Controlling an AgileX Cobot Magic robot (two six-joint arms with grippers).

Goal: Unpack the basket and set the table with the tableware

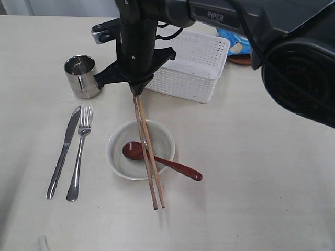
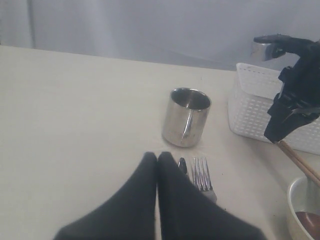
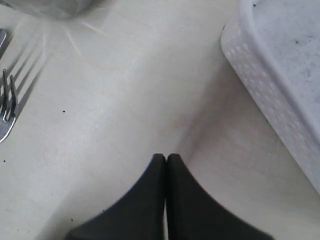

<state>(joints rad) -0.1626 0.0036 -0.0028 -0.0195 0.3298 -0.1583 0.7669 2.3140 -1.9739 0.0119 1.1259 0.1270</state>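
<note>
Exterior: right gripper (image 1: 137, 90) clamped on the upper ends of the chopsticks (image 1: 152, 188), which slant across the bowl (image 1: 116, 137). Their lower tips are past its rim at 5 o'clock. Spoon (image 1: 135, 151) in the bowl, handle out toward 4. On the table (image 1: 251, 172), from the bowl: knife (image 1: 63, 152) and fork (image 1: 79, 157) at 9, cup (image 1: 82, 77) at 10, basket (image 1: 191, 78) at 1.

Left wrist: left gripper (image 2: 158, 157) fingers pressed together, nothing held, near the fork.

Right wrist: fingers meet; chopsticks hidden here.
</note>
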